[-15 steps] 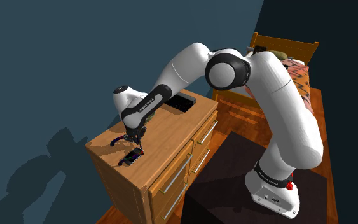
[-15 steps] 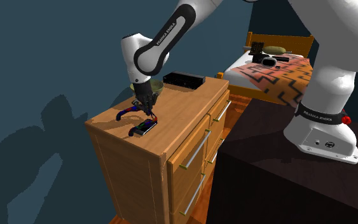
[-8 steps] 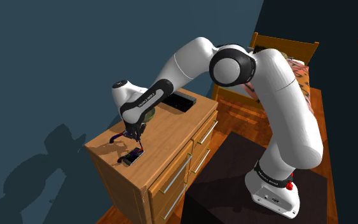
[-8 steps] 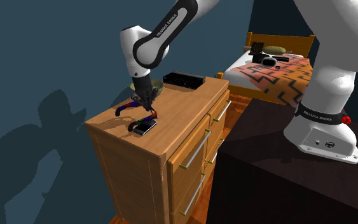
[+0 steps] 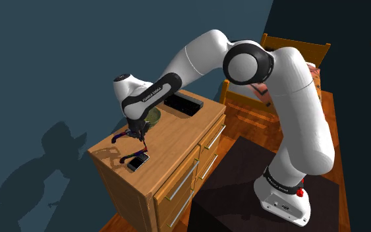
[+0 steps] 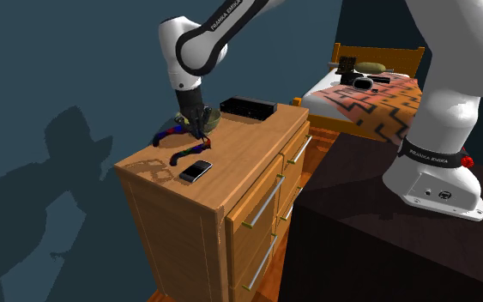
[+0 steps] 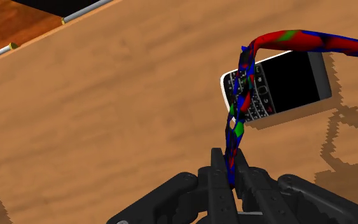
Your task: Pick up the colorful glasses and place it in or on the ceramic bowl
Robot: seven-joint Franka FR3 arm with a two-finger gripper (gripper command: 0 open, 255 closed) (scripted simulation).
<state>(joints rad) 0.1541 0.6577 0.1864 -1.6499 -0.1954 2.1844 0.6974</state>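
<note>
The colorful glasses (image 5: 128,134), mottled red, blue and green, hang a little above the wooden dresser top (image 5: 177,135). My gripper (image 5: 140,131) is shut on one thin part of the frame. In the wrist view the gripper (image 7: 233,175) clasps the glasses (image 7: 242,95), whose frame runs up and across a phone (image 7: 279,86) lying on the wood below. From the second exterior view the glasses (image 6: 173,142) dangle beside the gripper (image 6: 199,131). A greenish bowl (image 5: 155,116) sits just behind the hand, partly hidden by it; its rim (image 6: 216,119) peeks out by the fingers.
A black-and-white phone (image 5: 136,161) (image 6: 196,170) lies near the dresser's front corner. A black box (image 5: 182,105) (image 6: 248,107) stands at the back of the dresser (image 6: 248,154). A bed (image 6: 368,94) with a patterned cover lies beyond, and the dark stand (image 5: 243,191) is beside the drawers.
The gripper has risen from the dresser top with the glasses in it and shifted away from the phone toward the bowl. The phone stayed in place.
</note>
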